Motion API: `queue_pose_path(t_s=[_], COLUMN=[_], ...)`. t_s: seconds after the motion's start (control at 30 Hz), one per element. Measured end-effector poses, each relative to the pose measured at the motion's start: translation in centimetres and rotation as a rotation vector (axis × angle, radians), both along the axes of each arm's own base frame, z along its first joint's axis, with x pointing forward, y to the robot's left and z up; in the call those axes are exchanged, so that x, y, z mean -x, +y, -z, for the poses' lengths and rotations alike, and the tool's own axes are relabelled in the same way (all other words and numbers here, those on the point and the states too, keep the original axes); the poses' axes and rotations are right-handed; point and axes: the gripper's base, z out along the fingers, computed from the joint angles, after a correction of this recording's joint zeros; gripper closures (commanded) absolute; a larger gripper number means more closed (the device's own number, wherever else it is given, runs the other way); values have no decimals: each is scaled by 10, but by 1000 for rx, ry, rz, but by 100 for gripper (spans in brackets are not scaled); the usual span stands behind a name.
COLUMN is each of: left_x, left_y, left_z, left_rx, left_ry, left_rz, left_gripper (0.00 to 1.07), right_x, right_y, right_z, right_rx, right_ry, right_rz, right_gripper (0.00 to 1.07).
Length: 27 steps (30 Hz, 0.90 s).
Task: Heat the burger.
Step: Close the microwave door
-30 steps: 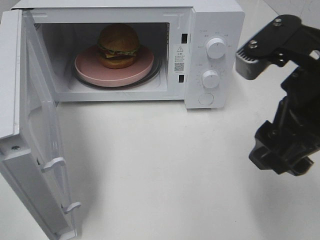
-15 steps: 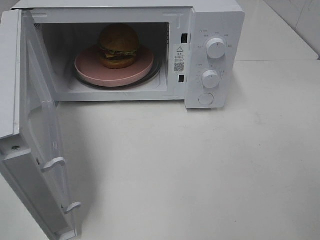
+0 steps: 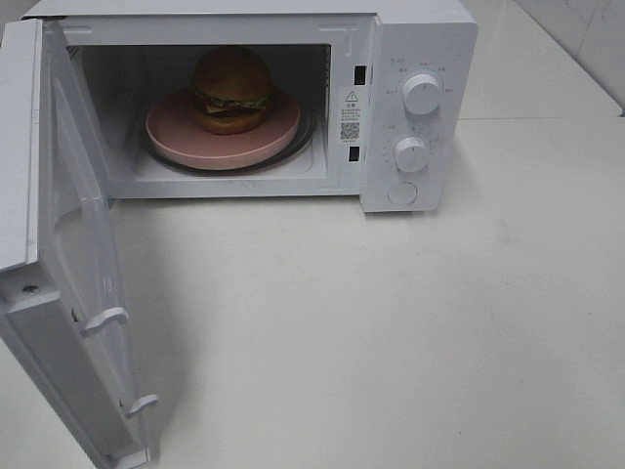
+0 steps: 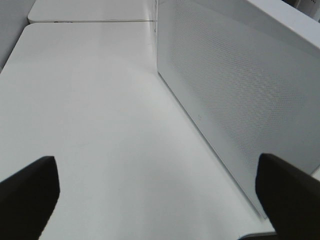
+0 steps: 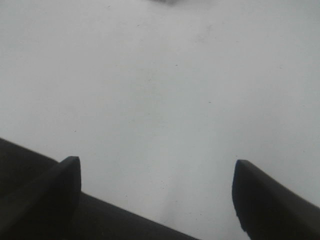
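High camera overlooks microwave (image 3: pixel 441 44); wrist cameras face table (image 3: pixel 391 332) closely.

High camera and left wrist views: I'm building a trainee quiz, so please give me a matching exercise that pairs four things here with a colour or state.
Things:
1. burger
2. plate
3. microwave door
4. left gripper

Colour or state:
A. swung wide open
B. pink
C. golden-brown on top, resting on the plate
D. jaws apart, holding nothing

Pairs: 1-C, 2-B, 3-A, 4-D
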Motion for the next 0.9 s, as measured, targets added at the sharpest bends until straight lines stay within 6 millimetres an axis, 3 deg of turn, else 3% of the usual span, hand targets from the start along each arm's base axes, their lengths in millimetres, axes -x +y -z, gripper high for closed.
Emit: queue_pose_path(t_s=[0.27,0.57,0.9], left_x=[0,0,0], left_y=[0,0,0], left_z=[0,0,0], left_rx=[0,0,0], left_ry=[0,0,0], left_rz=[0,0,0], left_gripper=[7,7,7], right_x=[25,53,54], right_y=[-13,-13,-10], right_z=[8,15,20], right_rx=[-36,-87,-118], right_ry=[-131,-295,-319], right_rz=[185,292,272], right_gripper=[31,31,31])
